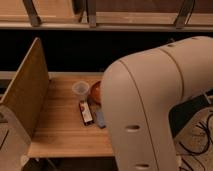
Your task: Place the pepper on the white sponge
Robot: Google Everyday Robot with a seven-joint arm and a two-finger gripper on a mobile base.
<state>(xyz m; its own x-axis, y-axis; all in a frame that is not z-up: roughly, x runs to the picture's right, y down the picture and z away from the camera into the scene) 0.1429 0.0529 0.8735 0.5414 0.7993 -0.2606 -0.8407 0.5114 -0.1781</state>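
My beige arm fills the right half of the camera view. The gripper is not in view; it lies out of sight behind or below the arm. A round orange-red bowl sits on the wooden table and is partly hidden by the arm. No white sponge shows. A clear plastic cup stands just left of the orange-red bowl.
A dark snack bar and a grey-blue flat item lie in front of the cup. A wooden panel stands upright along the table's left side. Black cables lie on the floor at right.
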